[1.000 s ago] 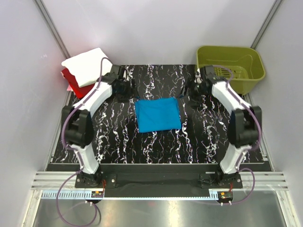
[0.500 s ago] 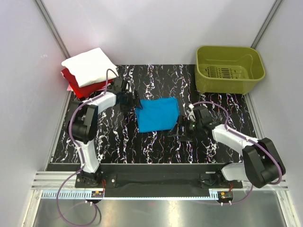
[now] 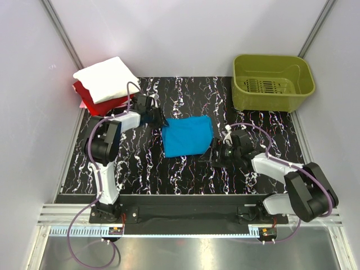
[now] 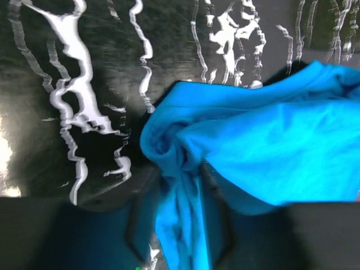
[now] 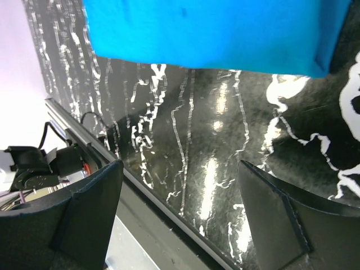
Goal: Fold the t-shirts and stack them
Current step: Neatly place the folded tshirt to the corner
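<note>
The folded blue shirt (image 3: 187,136) lies flat in the middle of the marbled black table (image 3: 169,169). The left gripper (image 3: 159,119) is clamped on the shirt's far left corner, with cloth bunched between its fingers (image 4: 216,225). The right gripper (image 3: 215,157) sits low just beside the shirt's near right edge, its jaws wide apart over bare table. At the far left a white shirt (image 3: 104,79) rests on a red shirt (image 3: 84,97). A green basket (image 3: 242,95) stands at the far right, well apart.

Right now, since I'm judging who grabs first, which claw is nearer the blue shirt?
Left. The left claw grips the far-left corner of the blue shirt; the right claw sits open just off its near-right corner, not touching.
</note>
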Motion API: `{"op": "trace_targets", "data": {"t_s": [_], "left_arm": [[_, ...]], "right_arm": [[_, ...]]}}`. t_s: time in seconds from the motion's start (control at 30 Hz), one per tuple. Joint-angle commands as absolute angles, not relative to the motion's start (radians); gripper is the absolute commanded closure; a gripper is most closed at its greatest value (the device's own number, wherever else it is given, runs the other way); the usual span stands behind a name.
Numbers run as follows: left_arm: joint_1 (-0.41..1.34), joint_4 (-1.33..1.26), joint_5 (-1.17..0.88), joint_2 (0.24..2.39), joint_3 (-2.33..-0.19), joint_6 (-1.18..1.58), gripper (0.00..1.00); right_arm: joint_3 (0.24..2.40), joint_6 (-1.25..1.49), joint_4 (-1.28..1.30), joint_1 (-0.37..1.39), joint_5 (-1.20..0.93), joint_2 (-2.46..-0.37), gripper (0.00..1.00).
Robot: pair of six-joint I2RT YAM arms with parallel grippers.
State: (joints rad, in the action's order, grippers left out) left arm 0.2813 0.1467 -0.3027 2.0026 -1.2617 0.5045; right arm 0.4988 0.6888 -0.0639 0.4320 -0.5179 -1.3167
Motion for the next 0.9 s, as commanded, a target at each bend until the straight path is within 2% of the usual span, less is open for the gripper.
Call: {"op": "trace_targets", "data": {"t_s": [0.0,0.07,0.1,0.2,0.4,0.67,0.87], "left_arm": [[0.293,0.077,-0.342,2.045,-1.200,0.528,0.73],[0.295,0.057,-0.357,2.019,-1.186,0.535,0.94],[0.295,0.048,-0.357,2.002,-1.175,0.546,1.00],[0.293,0.060,-0.347,1.915,-1.166,0.542,1.00],[0.276,0.254,-0.331,1.841,-1.351,0.499,1.00],[0.245,0.422,-0.334,1.910,-1.607,0.456,1.00],[0.196,0.480,-0.443,2.023,-1.811,0.506,1.00]], "right_arm": [[0.525,0.690,-0.121,0.439,-0.543,-1.358,0.11],[0.526,0.690,-0.123,0.437,-0.545,-1.362,0.11],[0.526,0.690,-0.123,0.437,-0.545,-1.361,0.11],[0.520,0.692,-0.129,0.437,-0.545,-1.355,0.12],[0.518,0.692,-0.130,0.439,-0.546,-1.356,0.12],[0.514,0.692,-0.138,0.434,-0.551,-1.355,0.12],[0.503,0.698,-0.155,0.422,-0.566,-1.359,0.12]]}}
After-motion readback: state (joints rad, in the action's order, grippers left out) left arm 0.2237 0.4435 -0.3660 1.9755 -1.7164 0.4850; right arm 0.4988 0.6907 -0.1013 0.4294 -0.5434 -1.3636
